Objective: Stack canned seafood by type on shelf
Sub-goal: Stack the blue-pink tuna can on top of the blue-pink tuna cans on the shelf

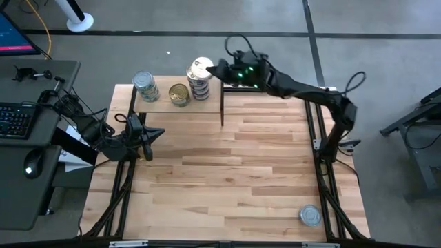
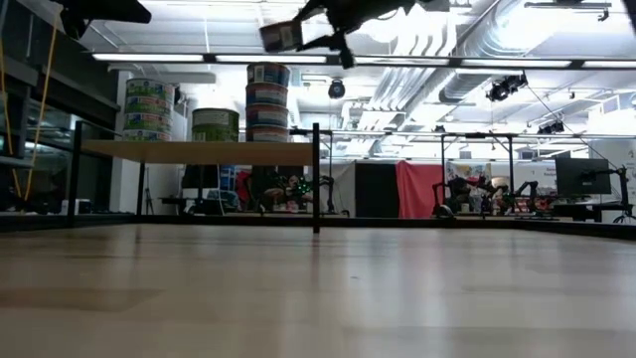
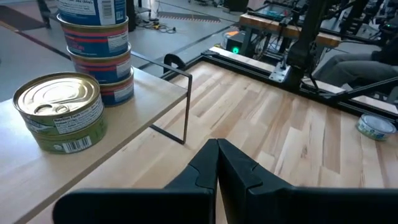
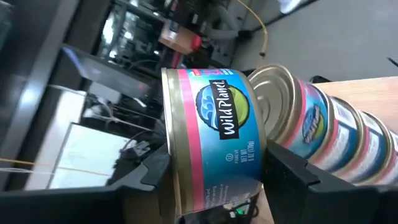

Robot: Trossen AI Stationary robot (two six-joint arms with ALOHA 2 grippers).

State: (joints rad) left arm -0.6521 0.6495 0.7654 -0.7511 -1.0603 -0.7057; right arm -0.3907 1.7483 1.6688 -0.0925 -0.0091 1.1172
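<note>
Right arm (image 1: 303,89): reaching over the shelf (image 1: 207,103); jaws part-open, clamping a blue-pink labelled tin (image 4: 214,137) just above the matching stack (image 4: 336,134). Left jaws shut, empty.

Grey concrete floor (image 1: 172,17), desk with keyboard (image 1: 15,118), ceiling strip lights (image 2: 169,58), red curtain (image 2: 415,189) behind.

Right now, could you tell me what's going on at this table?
The robot is sorting tins of seafood onto the small shelf at the back of the table. The right gripper has its jaws closed on a blue-labelled tin, held just above the tall stack of matching tins. Two more stacks with greenish labels stand on the shelf too. The left gripper waits shut, near the table's left edge. One tin remains near the table's front right corner.
</note>
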